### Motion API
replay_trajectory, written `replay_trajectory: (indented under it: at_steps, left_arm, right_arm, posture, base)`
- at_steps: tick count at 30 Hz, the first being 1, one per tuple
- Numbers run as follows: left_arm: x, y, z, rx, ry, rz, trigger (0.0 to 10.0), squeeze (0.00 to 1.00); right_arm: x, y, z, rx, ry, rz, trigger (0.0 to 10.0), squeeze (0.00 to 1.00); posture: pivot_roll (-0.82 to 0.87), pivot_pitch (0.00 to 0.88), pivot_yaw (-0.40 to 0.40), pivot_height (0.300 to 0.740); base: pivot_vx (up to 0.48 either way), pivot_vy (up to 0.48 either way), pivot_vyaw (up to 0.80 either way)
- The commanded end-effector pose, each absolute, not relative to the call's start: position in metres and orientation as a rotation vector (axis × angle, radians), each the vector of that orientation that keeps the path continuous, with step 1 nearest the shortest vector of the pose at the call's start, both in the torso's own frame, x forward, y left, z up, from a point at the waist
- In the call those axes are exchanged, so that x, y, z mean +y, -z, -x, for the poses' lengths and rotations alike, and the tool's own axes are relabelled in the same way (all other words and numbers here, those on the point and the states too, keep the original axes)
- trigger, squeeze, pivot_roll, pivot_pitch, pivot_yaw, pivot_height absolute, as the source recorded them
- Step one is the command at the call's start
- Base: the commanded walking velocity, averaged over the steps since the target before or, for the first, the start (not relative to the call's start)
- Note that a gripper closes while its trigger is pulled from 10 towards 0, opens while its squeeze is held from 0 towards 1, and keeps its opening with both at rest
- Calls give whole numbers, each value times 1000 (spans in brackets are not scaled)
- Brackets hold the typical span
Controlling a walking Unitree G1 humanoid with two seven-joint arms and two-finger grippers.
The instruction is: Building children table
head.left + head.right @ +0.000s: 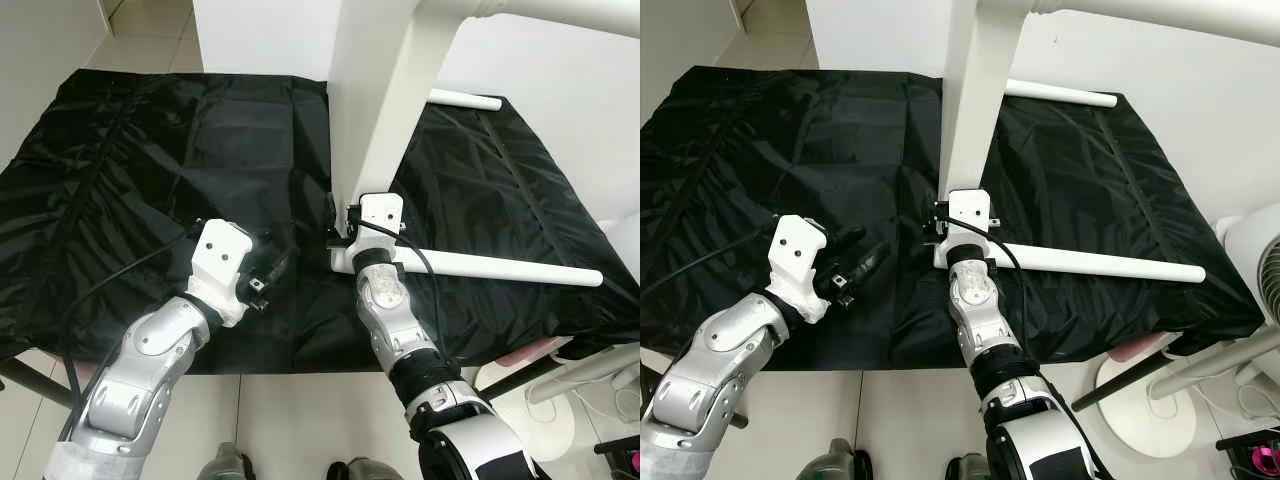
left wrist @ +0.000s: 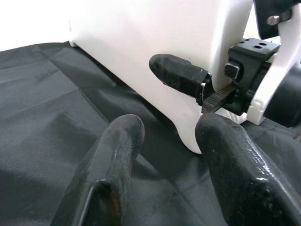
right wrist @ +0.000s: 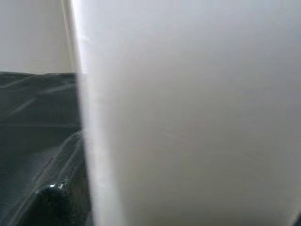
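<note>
Black cloth (image 1: 180, 150) covers a low platform across most of the head views, with pale tiled floor (image 1: 280, 420) along the bottom edge. Standing on the cloth at centre is the white tabletop (image 1: 375, 90), tipped up on its edge and rising out of the top of the frame. One white leg (image 1: 500, 268) lies flat on the cloth, running right from the tabletop's base, and another leg (image 1: 465, 99) lies at the upper right near the wall.

Right gripper (image 1: 345, 228) is pinched on the tabletop's bottom edge; the left wrist view shows one black finger (image 2: 181, 75) flat against the white face, while the right wrist view is mostly blurry white panel. Left gripper (image 1: 272, 270) hovers just left of that, low over the cloth, fingers (image 2: 113, 169) spread apart and holding nothing. A white fan (image 1: 1265, 265) sits at the right edge in the right eye view.
</note>
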State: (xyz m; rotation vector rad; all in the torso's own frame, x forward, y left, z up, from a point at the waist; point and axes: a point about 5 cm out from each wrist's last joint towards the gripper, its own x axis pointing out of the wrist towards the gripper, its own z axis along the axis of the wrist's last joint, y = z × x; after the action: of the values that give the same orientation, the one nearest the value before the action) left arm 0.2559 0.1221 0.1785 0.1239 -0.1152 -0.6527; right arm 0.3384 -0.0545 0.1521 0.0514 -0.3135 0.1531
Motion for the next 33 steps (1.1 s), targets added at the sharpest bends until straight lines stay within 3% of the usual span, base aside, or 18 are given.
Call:
replay_trajectory:
  at_steps: [1,8,14,20,25,33]
  left_arm:
    - [123,-177,-255,-105,651,-133,10000,0]
    - [120,-177,-254,-108,662,-130,10000,0]
    - [118,-178,-258,-112,689,-136,10000,0]
    - [117,-178,-260,-111,698,-139,10000,0]
    - [118,-177,-263,-106,701,-147,10000,0]
    - [117,-178,-268,-107,679,-152,10000,0]
  right_arm:
    - [-46,-146,-328,-317,-191,-83,10000,0]
    - [-62,-137,-307,-354,-239,-63,10000,0]
    - [-92,-131,-272,-399,-304,-49,10000,0]
    - [-103,-131,-260,-413,-314,0,10000,0]
    - [-125,-133,-244,-418,-238,35,10000,0]
    - [-145,-135,-248,-388,-93,-1,10000,0]
  posture:
    - [41,75,-57,740]
    - [28,69,-51,740]
    - [6,59,-36,740]
    - [-8,54,-24,740]
    - [-21,49,-17,740]
    - [-28,51,-14,740]
  base:
    - [0,0,0]
    - [0,0,0]
    - [0,0,0]
    - [0,0,0]
    - [0,0,0]
    - [0,0,0]
